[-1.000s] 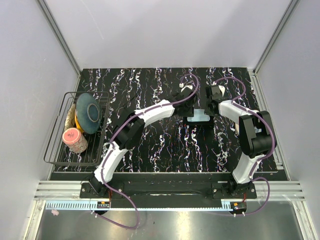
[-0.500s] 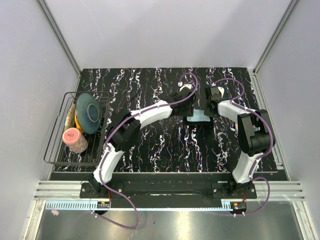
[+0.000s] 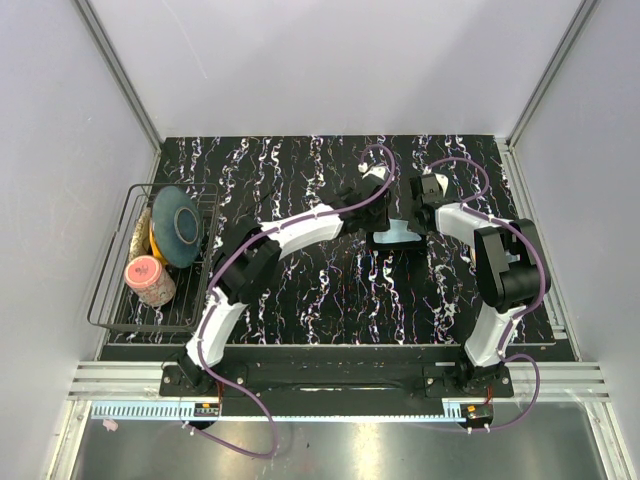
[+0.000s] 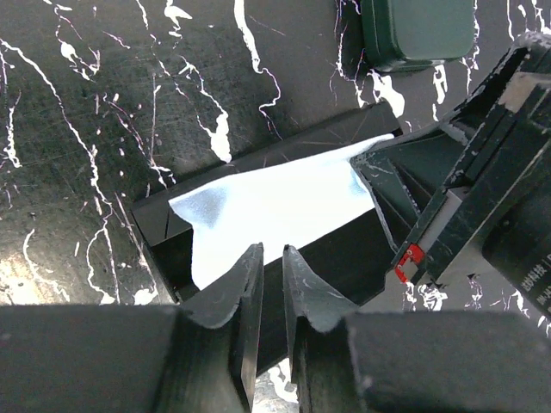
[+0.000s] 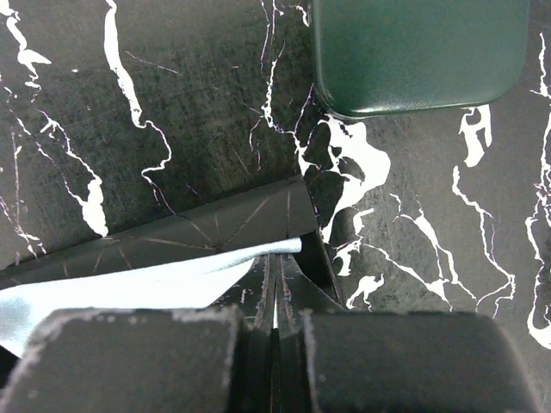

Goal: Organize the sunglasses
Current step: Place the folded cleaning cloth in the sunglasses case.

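No sunglasses show in any view. A black folding case [image 3: 390, 238] lies open mid-table, with a pale blue cloth [image 4: 284, 202] spread inside it. My left gripper [image 4: 273, 251] hovers over the case's near flap, at the cloth's edge. Its jaws stand a narrow gap apart, and through the gap I see only flap and table. My right gripper [image 5: 275, 256] is shut, its tips pressed into the case's right end under the cloth [image 5: 129, 280]. A dark green hard case [image 5: 419, 53] lies just beyond the black one.
A wire rack [image 3: 110, 300] at the left table edge holds a teal bowl [image 3: 177, 225] and a pink jar [image 3: 148, 280]. Both arms meet over the case. White walls close in the table at the back and sides.
My left gripper has crept further over the case and its jaws have narrowed. The case has stayed in place. The right gripper has stayed shut in place.
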Controlling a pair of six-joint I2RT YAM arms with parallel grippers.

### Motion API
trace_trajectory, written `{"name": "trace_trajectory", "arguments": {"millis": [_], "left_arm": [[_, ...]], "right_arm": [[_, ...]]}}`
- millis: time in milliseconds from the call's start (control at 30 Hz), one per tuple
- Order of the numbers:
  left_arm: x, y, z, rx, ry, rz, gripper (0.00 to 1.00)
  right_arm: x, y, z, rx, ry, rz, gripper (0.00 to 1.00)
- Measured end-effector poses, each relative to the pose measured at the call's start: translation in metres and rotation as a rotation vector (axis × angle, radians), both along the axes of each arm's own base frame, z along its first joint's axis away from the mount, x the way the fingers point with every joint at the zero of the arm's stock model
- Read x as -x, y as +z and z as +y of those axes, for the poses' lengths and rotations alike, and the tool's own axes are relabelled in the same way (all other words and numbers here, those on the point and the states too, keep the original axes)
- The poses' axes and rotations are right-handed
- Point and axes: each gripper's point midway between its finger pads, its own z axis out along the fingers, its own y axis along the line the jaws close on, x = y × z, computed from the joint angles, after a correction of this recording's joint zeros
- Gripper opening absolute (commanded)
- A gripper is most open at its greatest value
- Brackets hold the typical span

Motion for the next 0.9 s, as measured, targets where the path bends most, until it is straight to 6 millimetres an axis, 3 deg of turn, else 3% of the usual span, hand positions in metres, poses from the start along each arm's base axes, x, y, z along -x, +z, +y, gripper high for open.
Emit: {"name": "trace_trajectory", "arguments": {"millis": [367,900], "left_arm": [[0.000,-0.035,0.006,-0.052,0.029,0.043,0.18],[0.001,-0.046,0.012,-0.088,0.046,0.055,0.25]], "right_arm": [[-0.001,-0.001,0.000,-0.003,0.000,-0.011,0.00],[-0.001,-0.001,0.000,0.001,0.000,-0.011,0.00]]}}
